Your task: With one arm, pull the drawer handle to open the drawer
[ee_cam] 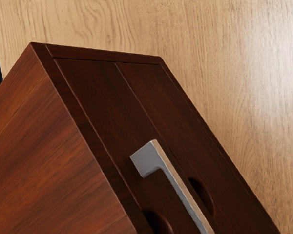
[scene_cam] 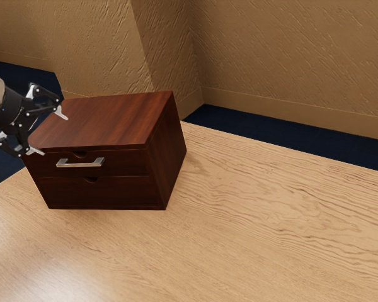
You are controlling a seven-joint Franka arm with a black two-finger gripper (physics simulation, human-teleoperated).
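Note:
A dark wooden cabinet (scene_cam: 110,119) with two drawer fronts stands on the table. The upper drawer (scene_cam: 123,162) carries a silver bar handle (scene_cam: 80,163) and looks flush with the cabinet face. My black gripper (scene_cam: 47,132) hovers at the cabinet's upper corner on the exterior view's left, above and beside the handle, open with its fingers spread wide and nothing between them. In the wrist view the cabinet top (ee_cam: 34,165), the drawer fronts (ee_cam: 136,112) and the silver handle (ee_cam: 168,183) lie just ahead of my hand.
The light wooden table (scene_cam: 252,233) stretches wide toward the exterior view's right and front. Textured tan walls (scene_cam: 271,50) and dark blue floor (scene_cam: 290,132) lie behind. The lower drawer (scene_cam: 101,192) has a round recess and no bar handle.

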